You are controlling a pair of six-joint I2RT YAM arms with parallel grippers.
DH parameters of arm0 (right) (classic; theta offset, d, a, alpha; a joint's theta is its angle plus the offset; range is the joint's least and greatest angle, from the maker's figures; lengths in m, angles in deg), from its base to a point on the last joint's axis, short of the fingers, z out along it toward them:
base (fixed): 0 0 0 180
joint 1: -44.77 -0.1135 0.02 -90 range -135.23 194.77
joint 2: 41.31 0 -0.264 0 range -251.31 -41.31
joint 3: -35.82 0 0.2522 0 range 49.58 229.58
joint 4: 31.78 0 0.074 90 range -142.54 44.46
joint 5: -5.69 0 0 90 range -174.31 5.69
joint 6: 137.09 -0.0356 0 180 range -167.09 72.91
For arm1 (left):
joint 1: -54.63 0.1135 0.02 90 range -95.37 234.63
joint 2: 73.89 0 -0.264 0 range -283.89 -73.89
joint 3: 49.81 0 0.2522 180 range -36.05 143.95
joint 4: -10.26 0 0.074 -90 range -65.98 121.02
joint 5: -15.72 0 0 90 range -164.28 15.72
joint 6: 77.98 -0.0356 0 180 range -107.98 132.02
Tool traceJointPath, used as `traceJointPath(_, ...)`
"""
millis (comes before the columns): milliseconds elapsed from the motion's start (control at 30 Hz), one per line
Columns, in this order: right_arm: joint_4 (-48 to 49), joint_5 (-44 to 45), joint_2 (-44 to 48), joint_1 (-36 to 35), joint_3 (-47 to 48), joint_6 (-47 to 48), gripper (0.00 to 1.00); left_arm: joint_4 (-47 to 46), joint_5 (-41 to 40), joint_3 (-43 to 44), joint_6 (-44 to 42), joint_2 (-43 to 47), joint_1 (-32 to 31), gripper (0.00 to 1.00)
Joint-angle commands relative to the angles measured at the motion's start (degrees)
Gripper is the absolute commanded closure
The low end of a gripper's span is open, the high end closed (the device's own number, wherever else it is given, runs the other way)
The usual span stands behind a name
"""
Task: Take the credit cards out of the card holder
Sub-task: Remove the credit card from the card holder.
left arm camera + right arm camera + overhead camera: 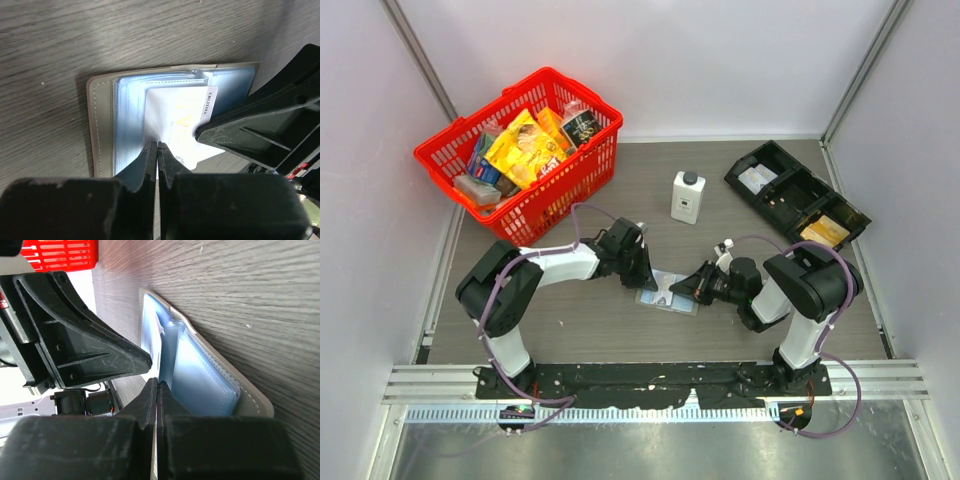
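Observation:
The card holder [672, 302] lies open on the table between my two grippers. In the left wrist view its taupe cover [101, 130] frames light blue sleeves, and a white credit card [175, 115] sticks partway out of them. My left gripper [158, 145] has its jaws closed together at that card's left edge, with a thin pale line between them. My right gripper [159, 384] is shut, its tip at the white card's right edge. From above, the left gripper [645, 283] and right gripper [692, 291] nearly meet over the white card [664, 290].
A red basket [560, 185] full of packets stands at the back left. A white bottle [688, 196] stands behind the holder. A long black tray [775, 150] with compartments sits at the back right, an orange packet [825, 232] in one end.

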Motion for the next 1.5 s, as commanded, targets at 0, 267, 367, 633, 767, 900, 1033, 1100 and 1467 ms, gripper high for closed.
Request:
traceJointPath(0, -0.7, -0.3, 1.4, 0.2, 0.7, 1.8, 0.99, 3.1, -4.2, 1.3, -1.0, -1.5, 0.1, 0.96)
traceJointPath(267, -32.0, 4.7, 13.7, 0.2, 4.7, 13.1, 0.99, 8.1, -8.5, 2.0, -1.5, -3.1, 0.1, 1.00)
traceJointPath(367, -43.7, 7.8, 19.8, 0.1, 8.4, 17.7, 0.99, 8.5, -8.8, 2.0, -1.6, -3.6, 0.1, 1.00)
traceJointPath(633, -61.5, 11.9, 25.5, 0.6, 12.6, 24.1, 0.99, 8.8, -8.8, 2.1, -1.7, -3.9, 0.1, 1.00)
traceJointPath(767, -64.1, 12.0, 28.8, 2.4, 11.6, 24.2, 0.99, 8.4, -8.2, 1.9, -1.6, -4.1, 0.1, 1.00)
traceJointPath(900, -68.3, 12.6, 32.7, 4.1, 12.6, 25.7, 0.99, 8.0, -8.2, 1.7, -1.7, -3.3, 0.1, 1.00)
traceJointPath(1033, -75.6, 13.6, 35.7, 4.9, 15.4, 28.9, 0.99, 7.5, -8.0, 1.7, -1.5, -2.2, 0.1, 1.00)
traceJointPath(1100, -78.5, 14.2, 37.1, 4.9, 17.2, 30.6, 0.99, 7.4, -8.1, 1.6, -1.4, -1.1, 0.1, 0.99)
traceJointPath(1467, -91.7, 7.9, 41.7, 5.0, 30.8, 45.9, 0.99, 6.1, -11.3, 2.8, -9.9, 15.4, 0.8, 0.27)
